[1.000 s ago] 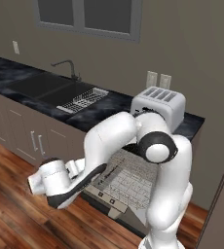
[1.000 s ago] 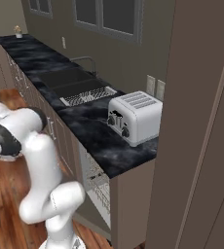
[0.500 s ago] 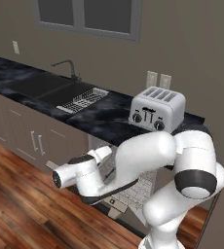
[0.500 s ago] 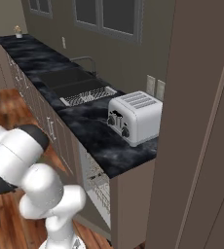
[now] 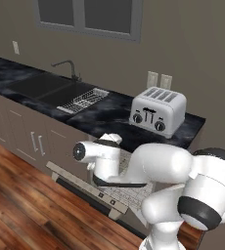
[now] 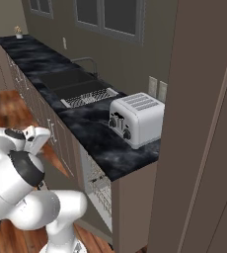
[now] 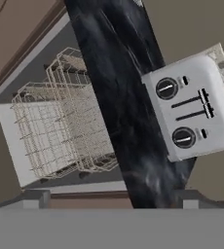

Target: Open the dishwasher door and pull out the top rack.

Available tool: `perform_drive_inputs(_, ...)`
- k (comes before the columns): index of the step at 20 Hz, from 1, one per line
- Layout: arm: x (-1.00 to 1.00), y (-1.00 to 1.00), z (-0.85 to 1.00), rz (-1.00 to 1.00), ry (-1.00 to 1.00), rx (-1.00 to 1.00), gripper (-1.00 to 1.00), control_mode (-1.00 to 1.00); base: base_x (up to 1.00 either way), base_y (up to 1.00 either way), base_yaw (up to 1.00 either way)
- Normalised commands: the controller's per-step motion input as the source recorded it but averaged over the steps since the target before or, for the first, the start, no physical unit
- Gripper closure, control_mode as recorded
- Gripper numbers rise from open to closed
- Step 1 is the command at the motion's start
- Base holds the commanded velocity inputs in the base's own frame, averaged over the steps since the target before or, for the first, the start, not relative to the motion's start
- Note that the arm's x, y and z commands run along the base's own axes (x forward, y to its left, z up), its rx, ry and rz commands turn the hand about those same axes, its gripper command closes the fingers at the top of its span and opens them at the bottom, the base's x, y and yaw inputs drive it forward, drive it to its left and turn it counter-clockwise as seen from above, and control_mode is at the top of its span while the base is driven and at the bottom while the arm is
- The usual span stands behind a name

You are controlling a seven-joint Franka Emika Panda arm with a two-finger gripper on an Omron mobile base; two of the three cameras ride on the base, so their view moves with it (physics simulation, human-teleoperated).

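Note:
The dishwasher door (image 5: 86, 189) lies folded down and open, its edge strip of small dark buttons facing the floor side. My gripper (image 5: 112, 140) hovers above the door, in front of the opening and pointing into it; it is also seen as a white hand (image 6: 37, 135). The hand view looks into the tub, where the top rack (image 7: 83, 95) of thin white wire sits pushed in just under the counter (image 7: 115, 82). More wire basket (image 7: 50, 136) lies below it. My fingers (image 7: 36, 197) stand wide apart at the view's bottom, with nothing between them.
A silver toaster (image 5: 157, 111) stands on the dark marble counter right above the dishwasher. A sink (image 5: 45, 86) with a flat wire drainer (image 5: 82, 100) is to the left. A tall brown cabinet wall (image 6: 199, 123) closes off the right side. Wooden floor (image 5: 21, 210) lies in front.
My arm has swung from low on the left, up and to the right, bringing the hand in front of the dishwasher opening. The door stays down throughout.

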Motion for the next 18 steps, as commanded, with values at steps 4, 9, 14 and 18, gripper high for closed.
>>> perform_drive_inputs(4, 0.36, 0.00, -0.11, 0.07, 0.22, 0.02, -1.00, -1.00, 0.00, 0.00, 0.00)
perform_drive_inputs(9, 0.20, 0.00, -0.05, 0.11, 0.17, -0.01, -1.00, -1.00, 0.00, 0.00, 0.00)
perform_drive_inputs(14, 0.00, 0.02, -0.14, 0.17, 0.12, -0.10, -1.00, -1.00, 0.00, 0.00, 0.00)
perform_drive_inputs(18, 0.00, 0.00, -0.23, 0.18, 0.09, -0.12, -1.00, -1.00, 0.00, 0.00, 0.00)
